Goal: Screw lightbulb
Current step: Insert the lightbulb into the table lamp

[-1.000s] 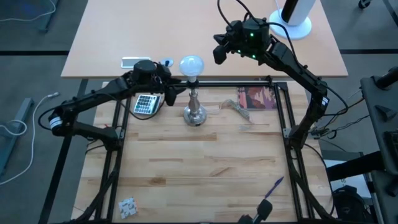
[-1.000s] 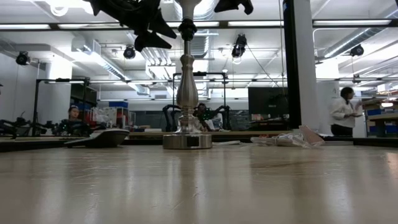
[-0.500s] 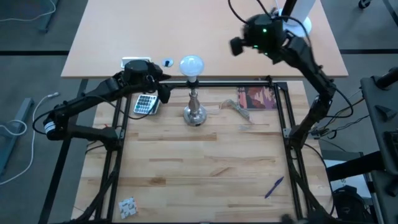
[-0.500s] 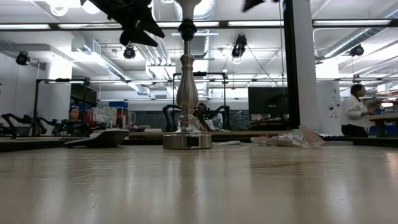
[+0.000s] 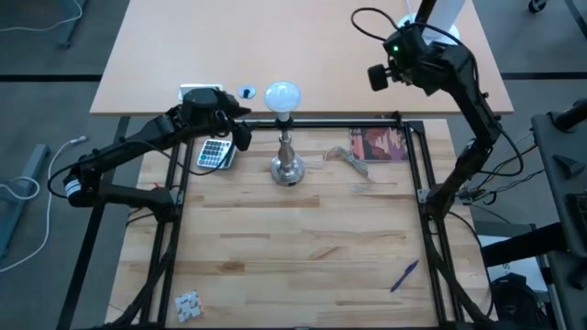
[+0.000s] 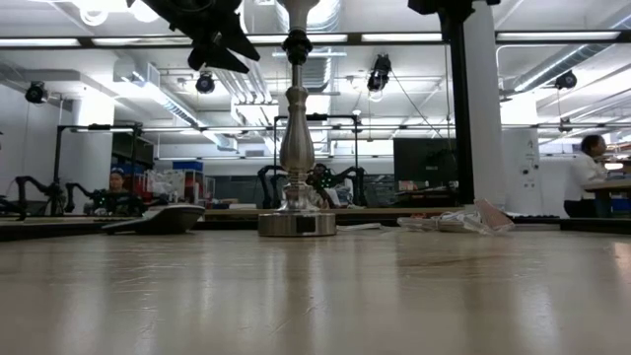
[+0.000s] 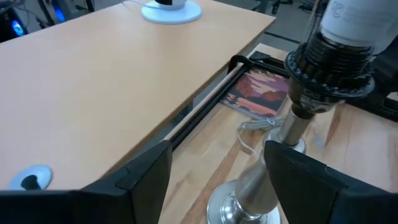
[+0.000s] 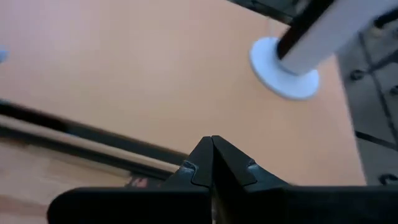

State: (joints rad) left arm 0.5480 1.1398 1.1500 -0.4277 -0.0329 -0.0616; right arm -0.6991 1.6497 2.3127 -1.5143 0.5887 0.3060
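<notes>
A robotics lab: open hall with strip lights (image 6: 414,37), monitors (image 6: 424,163), more robot arms (image 6: 30,192).

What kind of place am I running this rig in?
Likely a robotics lab or workshop: other robot arms on benches, exposed ceiling ducts, and people at workstations behind the table.

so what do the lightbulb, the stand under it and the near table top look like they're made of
The lightbulb: frosted white globe, glass or plastic, which is unclear; matte, no sharp glare. Its screw base sits in the black socket.
The stand: turned metal, likely brushed steel or nickel; silvery, with bright streaks down its stem and round foot.
The near table top: pale wood planks, butcher-block style, with visible grain and seams and a soft sheen.
</notes>
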